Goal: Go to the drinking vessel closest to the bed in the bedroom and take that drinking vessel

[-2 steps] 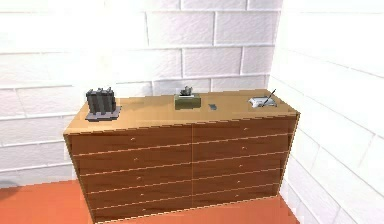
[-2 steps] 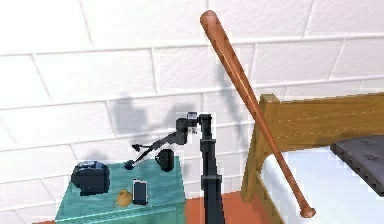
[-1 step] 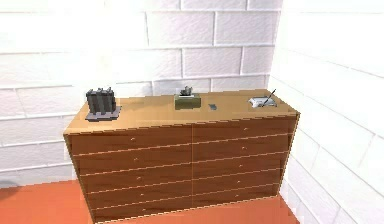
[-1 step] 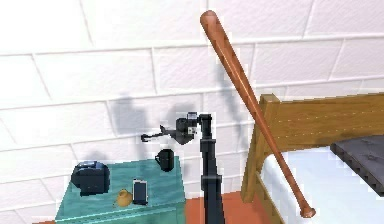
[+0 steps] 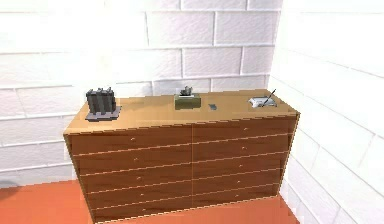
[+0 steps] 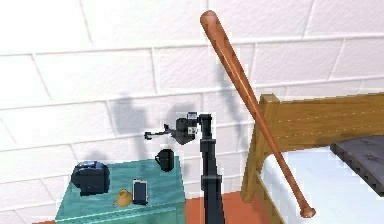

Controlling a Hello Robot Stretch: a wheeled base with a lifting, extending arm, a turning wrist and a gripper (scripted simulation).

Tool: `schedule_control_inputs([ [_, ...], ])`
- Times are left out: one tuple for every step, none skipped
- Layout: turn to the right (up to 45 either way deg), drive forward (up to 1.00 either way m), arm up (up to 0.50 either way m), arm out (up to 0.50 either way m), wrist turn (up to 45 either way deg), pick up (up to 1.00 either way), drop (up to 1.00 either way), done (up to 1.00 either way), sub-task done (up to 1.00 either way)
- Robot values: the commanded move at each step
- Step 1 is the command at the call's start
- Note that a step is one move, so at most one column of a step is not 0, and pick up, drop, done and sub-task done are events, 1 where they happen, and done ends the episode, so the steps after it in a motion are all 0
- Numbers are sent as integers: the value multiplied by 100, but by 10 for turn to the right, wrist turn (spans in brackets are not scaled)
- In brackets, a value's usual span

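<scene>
Currently I have the dark cup [image 6: 163, 158] in the arm side view, sitting just below the claw [image 6: 155, 132] and slightly toward the view's right of its fingertips. It lies at the back right corner of a teal nightstand [image 6: 100, 205]. The cup's mouth faces up but its inside is too dark for me to see any contents. Also on the nightstand are a dark boxy thing [image 6: 92, 177] at the left, a flat phone-like slab [image 6: 140, 190] nearer the front, and a small orange blob [image 6: 123, 197] just beside the slab. The arm [image 6: 210, 185] rises just right of the nightstand, with the claw pointing toward the view's left against the white brick wall [image 6: 80, 70]. I cannot tell how its fingers stand or whether it touches the cup, but it holds nothing. A wooden baseball bat [image 6: 249, 100] leans against the wall between the arm and the bed's wooden headboard [image 6: 320, 125], and a dark pillow [image 6: 362, 158] lies on the white mattress [image 6: 320, 190]. Ahead, the forward view shows a wooden dresser [image 5: 180, 155] with all drawers shut. Its top carries a grey blocky object [image 5: 100, 103], a greenish box [image 5: 186, 98], a small dark item [image 5: 213, 105] and a pale thing [image 5: 263, 100] at the right end.
</scene>
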Motion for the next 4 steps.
schedule_control_inputs([
  [0,0,-30,0,0,0,0,0,0],
  [0,0,0,0,0,100,0,0,0],
  [0,0,10,0,0,0,0,0,0],
  [0,0,0,0,0,0,0,100,0],
])
